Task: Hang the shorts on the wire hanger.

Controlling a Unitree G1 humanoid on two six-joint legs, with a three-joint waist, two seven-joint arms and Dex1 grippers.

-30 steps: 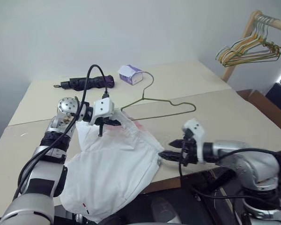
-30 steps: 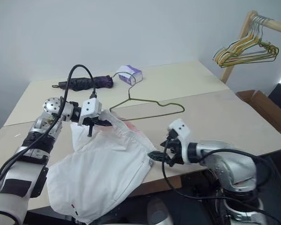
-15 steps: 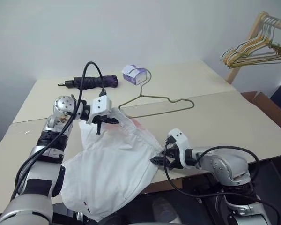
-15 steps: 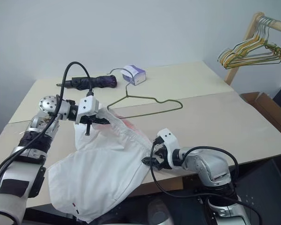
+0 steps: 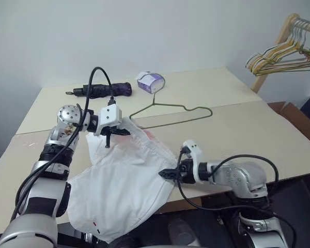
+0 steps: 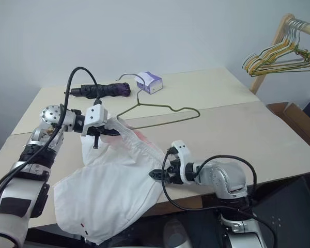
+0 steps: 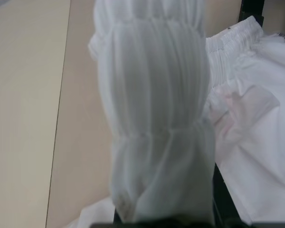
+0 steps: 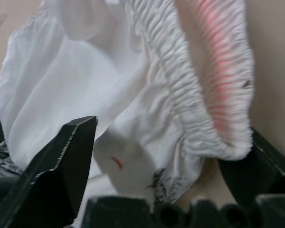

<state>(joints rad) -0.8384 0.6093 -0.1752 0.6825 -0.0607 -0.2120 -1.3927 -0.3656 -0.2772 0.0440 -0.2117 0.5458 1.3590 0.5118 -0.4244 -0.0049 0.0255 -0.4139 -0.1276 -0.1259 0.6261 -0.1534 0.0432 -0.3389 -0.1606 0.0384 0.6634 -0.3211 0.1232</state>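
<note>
Left gripper (image 5: 119, 132): clamped tight on the gathered waistband of the shorts, holding that bunch of cloth lifted above the table; in its wrist view the pinched elastic band stands straight up between the fingers.
Right gripper (image 5: 165, 173): jaws standing wide apart, set at the other end of the waistband near the table's front edge; in its wrist view the ruffled band lies between the two black fingers (image 8: 69, 156), and I cannot tell whether either finger touches the cloth.
Shorts (image 5: 126, 191): white, spread between the two grippers; from the left gripper the cloth falls down and toward the robot, one leg hanging over the table's front edge with a small red-and-dark mark near its hem.
Hanger (image 5: 170, 111): thin olive-green wire, raised off the table, its left end at the shorts' waistband by the left gripper, its hook just beside the tissue box.
Tissue box (image 5: 150, 81): small, white and purple, well beyond the left gripper.
Umbrella (image 5: 101, 90): dark, folded, lying beyond the left gripper, beside the box.
Table (image 5: 248, 129): pale beige, bare out past the right gripper.
Hanger bunch (image 5: 284, 57): yellow, green and orange, on a wooden rail well beyond the right gripper.
</note>
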